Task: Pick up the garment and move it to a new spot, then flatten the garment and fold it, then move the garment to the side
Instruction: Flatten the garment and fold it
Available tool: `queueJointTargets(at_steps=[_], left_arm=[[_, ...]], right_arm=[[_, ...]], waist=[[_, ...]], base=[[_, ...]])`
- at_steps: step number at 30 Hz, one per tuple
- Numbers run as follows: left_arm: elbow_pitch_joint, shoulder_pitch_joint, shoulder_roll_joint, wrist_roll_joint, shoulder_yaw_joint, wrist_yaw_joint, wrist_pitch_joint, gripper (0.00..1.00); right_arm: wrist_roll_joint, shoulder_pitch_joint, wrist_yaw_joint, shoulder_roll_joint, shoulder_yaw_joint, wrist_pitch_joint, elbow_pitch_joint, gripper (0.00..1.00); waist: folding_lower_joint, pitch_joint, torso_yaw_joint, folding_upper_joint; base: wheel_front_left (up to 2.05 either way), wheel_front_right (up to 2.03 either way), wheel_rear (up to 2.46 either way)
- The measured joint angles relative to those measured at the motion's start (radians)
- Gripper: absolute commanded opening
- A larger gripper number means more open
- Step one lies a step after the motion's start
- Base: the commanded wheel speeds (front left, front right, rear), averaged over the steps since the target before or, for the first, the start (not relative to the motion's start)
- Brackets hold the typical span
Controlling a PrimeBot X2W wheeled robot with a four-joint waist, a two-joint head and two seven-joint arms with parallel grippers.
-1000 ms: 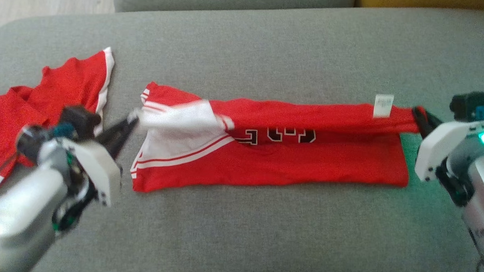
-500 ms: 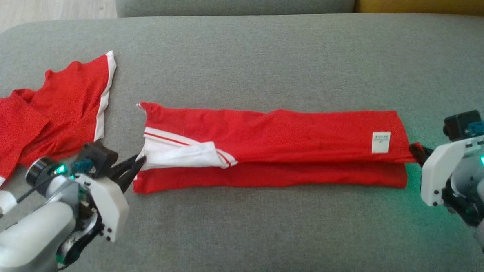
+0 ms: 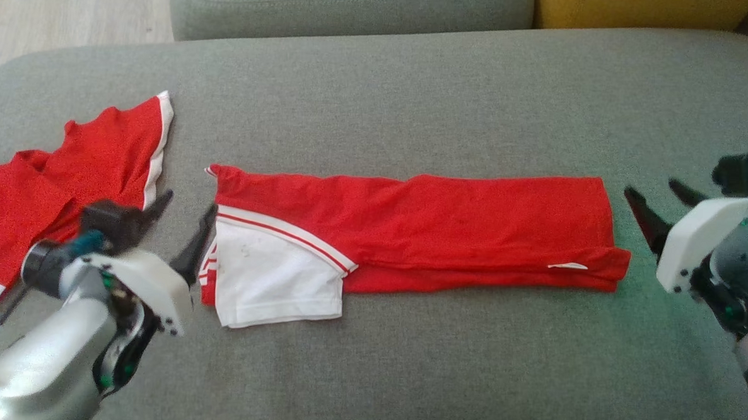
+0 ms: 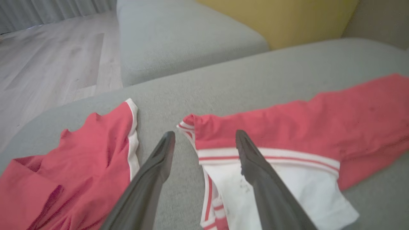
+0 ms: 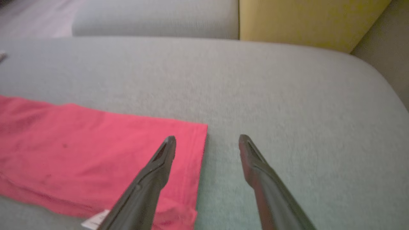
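Observation:
The garment [image 3: 449,219], a red jersey with a white, red-striped sleeve [image 3: 270,281], lies folded into a long strip across the grey cushion [image 3: 417,98]. My left gripper [image 3: 188,205] stands open just off its left end, fingers straddling the sleeve's edge in the left wrist view, gripper [image 4: 204,133], garment [image 4: 319,121]. At the strip's right end my right gripper [image 3: 649,187] is open and holds nothing. In the right wrist view one finger hangs over the garment's [image 5: 80,140] corner and the other over bare cushion, gripper [image 5: 207,138].
A second red garment [image 3: 66,177] with white trim lies crumpled at the cushion's left, also in the left wrist view [image 4: 80,159]. A grey back cushion [image 3: 357,7] and a yellow cushion [image 3: 641,10] line the far side. Wooden floor [image 3: 54,7] lies beyond the far left edge.
Both grippers brought the garment's far edge toward me over its near half, then let go and opened. The garment now lies folded flat with the white sleeve at the front left.

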Motion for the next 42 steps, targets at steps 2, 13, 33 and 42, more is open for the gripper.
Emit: queueJointTargets(at_steps=[2, 13, 33, 42], left_arm=[[-0.005, 0.007, -0.010, -0.020, 0.029, 0.013, -0.015, 1.00], [-0.214, 0.193, -0.179, 0.046, 0.456, 0.064, -0.051, 1.00], [-0.156, 0.417, -0.484, 0.422, 0.744, -0.165, -0.052, 1.00], [-0.126, 0.410, -0.520, 0.470, 0.786, -0.218, -0.052, 1.00]], right_arm=[[-0.018, 0.000, 0.000, 0.015, -0.021, -0.027, -0.010, 1.00], [-0.208, 0.101, 0.000, 0.209, -0.234, -0.368, -0.107, 1.00], [-0.425, 0.235, 0.000, 0.356, -0.350, -0.444, -0.084, 1.00], [-0.445, 0.189, 0.000, 0.418, -0.510, -0.258, 0.031, 1.00]], waist=[[0.0000, -0.004, 0.001, 0.0000], [0.0000, -0.035, 0.022, 0.0000], [0.0000, -0.031, 0.042, 0.0000], [0.0000, 0.018, 0.049, 0.0000]], base=[[0.00, 0.00, 0.00], [0.00, 0.00, 0.00], [0.00, 0.00, 0.00], [0.00, 0.00, 0.00]])
